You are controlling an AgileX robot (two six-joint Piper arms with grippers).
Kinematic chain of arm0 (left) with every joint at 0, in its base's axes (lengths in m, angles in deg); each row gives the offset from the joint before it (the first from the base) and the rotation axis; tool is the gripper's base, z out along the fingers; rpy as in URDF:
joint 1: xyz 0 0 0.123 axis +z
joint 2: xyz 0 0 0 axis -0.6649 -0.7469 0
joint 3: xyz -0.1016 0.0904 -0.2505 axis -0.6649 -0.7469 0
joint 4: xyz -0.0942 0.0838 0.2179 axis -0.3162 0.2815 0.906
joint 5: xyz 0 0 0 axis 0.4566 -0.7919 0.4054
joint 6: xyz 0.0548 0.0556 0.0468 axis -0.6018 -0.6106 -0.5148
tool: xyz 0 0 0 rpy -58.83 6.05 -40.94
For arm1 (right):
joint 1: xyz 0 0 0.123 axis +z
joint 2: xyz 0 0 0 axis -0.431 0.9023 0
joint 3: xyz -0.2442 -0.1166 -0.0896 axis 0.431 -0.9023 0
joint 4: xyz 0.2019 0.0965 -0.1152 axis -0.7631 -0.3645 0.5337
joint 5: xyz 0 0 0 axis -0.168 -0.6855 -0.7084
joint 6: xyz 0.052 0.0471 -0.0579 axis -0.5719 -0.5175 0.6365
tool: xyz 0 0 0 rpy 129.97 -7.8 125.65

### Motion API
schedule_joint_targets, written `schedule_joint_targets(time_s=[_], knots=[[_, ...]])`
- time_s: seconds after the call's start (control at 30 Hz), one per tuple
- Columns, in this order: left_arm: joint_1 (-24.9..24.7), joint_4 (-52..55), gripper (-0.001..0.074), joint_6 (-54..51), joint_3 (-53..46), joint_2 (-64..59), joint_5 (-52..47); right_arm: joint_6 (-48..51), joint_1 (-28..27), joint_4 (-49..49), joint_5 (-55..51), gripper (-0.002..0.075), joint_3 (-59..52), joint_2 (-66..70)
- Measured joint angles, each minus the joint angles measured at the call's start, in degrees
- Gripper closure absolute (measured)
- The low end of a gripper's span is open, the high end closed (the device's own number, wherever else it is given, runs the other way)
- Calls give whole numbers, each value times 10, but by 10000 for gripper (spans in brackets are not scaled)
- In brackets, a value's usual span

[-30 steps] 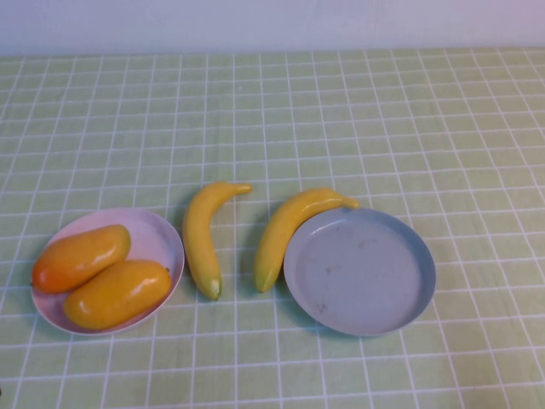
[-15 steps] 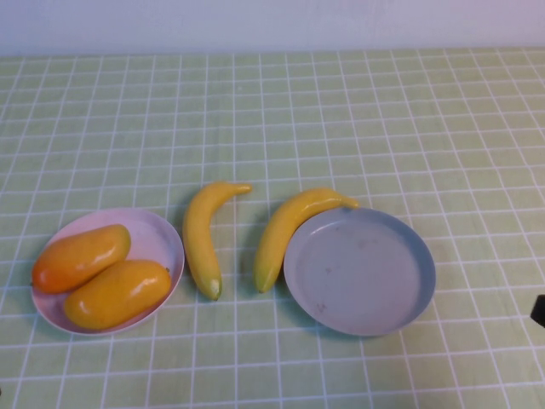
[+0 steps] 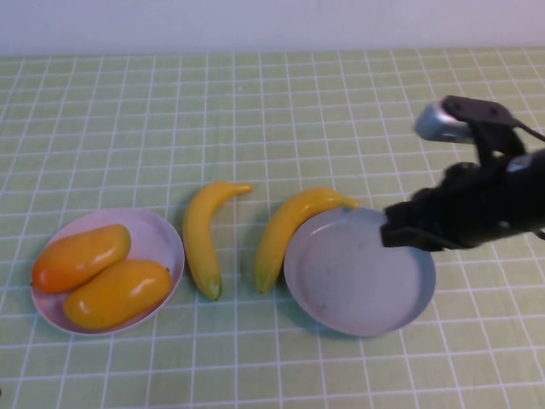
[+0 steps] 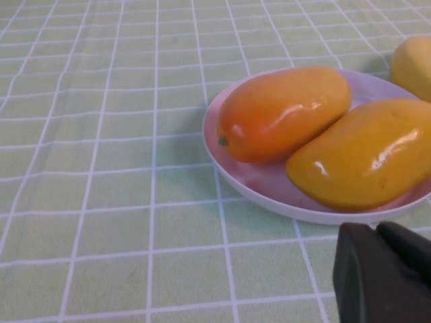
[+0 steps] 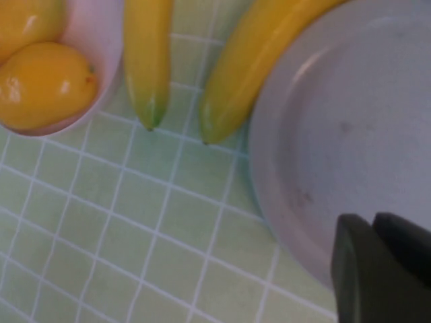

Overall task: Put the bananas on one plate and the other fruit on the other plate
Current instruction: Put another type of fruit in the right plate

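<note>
Both mangoes [image 3: 100, 274] lie sorted on the pink plate [image 3: 162, 241]; bananas [image 3: 202, 237] remain on the desk beside the empty grey plate [image 3: 358, 290]. Right tool [image 3: 400, 235] hovers over it, jaw state indiscernible; left tool [image 4: 384, 272], likewise indiscernible, sits near the pink plate.

I see two glossy yellow bananas [image 3: 203, 237] [image 3: 289, 230] flat on the cloth, both left of the grey-blue plate [image 3: 341, 290]; the nearer one touches its rim, green tips toward me. Grey-blue plate holds nothing. Pink plate [image 3: 157, 234] sits further left of the grey-blue plate, with both orange mango-like fruits [image 3: 81, 256] [image 3: 117, 294] lying side by side on it, touching.

Right gripper [image 3: 400, 234] hovers over the grey-blue plate's right rim. Left gripper [image 4: 380, 269] sits low just beside the pink plate.
</note>
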Motion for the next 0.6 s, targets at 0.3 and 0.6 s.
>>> schedule_joint_targets(time_s=[0.3, 0.6], knots=[[0, 0, 739, 0, 0, 0, 0, -63, 134, 52, -9, 454, 243, 203], [0, 0, 739, 0, 0, 0, 0, -134, 183, 87, -12, 370, 451, 381]])
